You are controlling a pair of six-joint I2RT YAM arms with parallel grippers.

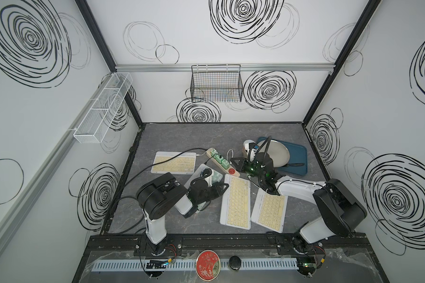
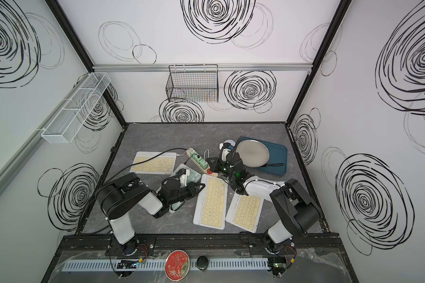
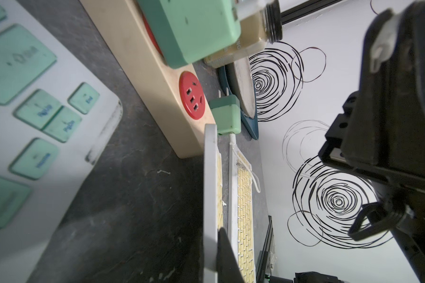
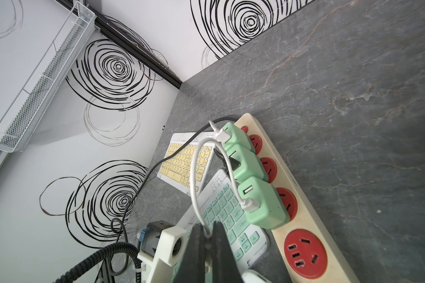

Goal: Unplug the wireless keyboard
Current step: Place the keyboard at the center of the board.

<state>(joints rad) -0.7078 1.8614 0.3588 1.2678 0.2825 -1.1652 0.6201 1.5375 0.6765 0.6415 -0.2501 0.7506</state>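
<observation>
Across grey desk [image 1: 182, 137], far right: blue tray [image 1: 298, 156] under metal plate [image 1: 279, 152]. Mid-desk: middle yellow-key keyboard [image 1: 236, 203] lying lengthwise, far end just beside cream power strip [image 4: 293, 226] with red sockets; green-key keyboard [image 4: 221, 208] alongside strip, partly beneath left arm [image 1: 162, 196]. Left hand [image 1: 222, 188] narrow, one finger [image 3: 225, 254] against that yellow keyboard's side edge; actual grip not discernible. Right hand [image 4: 205, 252] pinched shut on white cable [image 4: 193, 176], looping across to nearest green charger [image 4: 263, 203], itself seated in strip. Cable's other end hidden.
</observation>
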